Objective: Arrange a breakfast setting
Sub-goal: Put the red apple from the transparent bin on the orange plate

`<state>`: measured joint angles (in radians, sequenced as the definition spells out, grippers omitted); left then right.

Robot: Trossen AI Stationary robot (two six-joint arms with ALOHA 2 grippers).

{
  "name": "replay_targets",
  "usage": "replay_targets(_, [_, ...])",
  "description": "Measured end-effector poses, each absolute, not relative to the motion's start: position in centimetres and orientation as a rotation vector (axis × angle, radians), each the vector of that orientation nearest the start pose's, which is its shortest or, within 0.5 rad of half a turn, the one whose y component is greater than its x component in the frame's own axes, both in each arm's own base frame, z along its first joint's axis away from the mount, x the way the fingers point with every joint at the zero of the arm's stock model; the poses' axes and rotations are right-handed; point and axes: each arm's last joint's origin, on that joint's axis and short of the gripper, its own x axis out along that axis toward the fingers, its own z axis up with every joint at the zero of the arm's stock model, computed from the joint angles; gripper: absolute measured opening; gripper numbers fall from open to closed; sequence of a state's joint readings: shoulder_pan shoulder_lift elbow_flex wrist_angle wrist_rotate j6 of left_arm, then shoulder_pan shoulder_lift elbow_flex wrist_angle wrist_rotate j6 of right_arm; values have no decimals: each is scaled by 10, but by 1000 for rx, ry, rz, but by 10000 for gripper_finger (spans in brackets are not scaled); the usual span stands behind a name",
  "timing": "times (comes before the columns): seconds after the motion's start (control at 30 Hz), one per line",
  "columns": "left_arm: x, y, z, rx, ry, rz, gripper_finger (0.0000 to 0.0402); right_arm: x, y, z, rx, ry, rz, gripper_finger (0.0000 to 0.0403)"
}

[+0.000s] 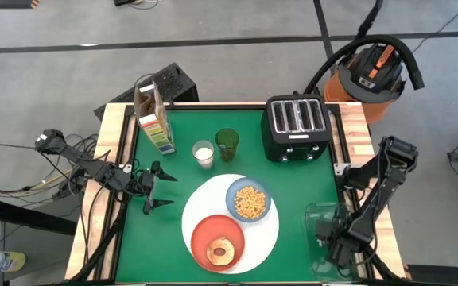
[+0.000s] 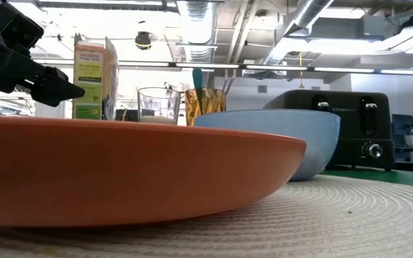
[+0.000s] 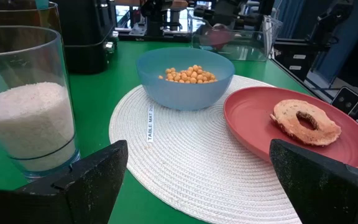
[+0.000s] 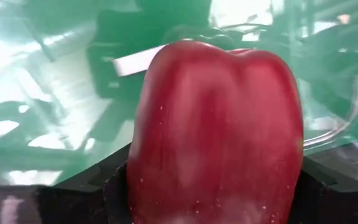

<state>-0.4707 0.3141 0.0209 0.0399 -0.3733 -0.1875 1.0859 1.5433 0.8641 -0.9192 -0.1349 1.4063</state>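
Red apple (image 4: 216,130) pinched in right tool (image 4: 213,199) over clear container (image 1: 324,238); left tool (image 1: 156,189) spread; smooth orange-red plate (image 1: 217,242) likely slippery, grip rim.

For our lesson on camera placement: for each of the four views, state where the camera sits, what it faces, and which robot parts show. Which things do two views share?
High: overhead, looking down; both arms, left end effector open.
Low: table height, past orange-red plate; one dark arm, upper left.
Left wrist: faces light-blue bowl of cereal; own fingers apart.
Right wrist: fills with red apple, apparently held.
Shared: low and left wrist both show bowl, plate, black toaster.
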Motion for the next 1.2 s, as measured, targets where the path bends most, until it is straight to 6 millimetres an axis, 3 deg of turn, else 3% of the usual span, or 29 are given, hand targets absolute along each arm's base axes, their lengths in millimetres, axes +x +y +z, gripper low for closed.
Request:
replay_targets(0.27, [105, -42, 148, -83, 239, -75, 378, 117, 231, 194, 333, 1663, -171, 301])
replay_targets(0.5, [105, -42, 148, -83, 240, -75, 378, 127, 245, 240, 390, 1630, -114, 301])
replay_targets(0.7, [105, -42, 148, -82, 240, -75, 378, 141, 249, 286, 441, 1463, -96, 301])
replay_targets(0.97, [105, -42, 148, -83, 239, -75, 378, 183, 228, 340, 450, 1096, -136, 301])
replay_targets(1.2, [105, -42, 148, -83, 239, -75, 378, 233, 195, 361, 412, 826, -193, 301])
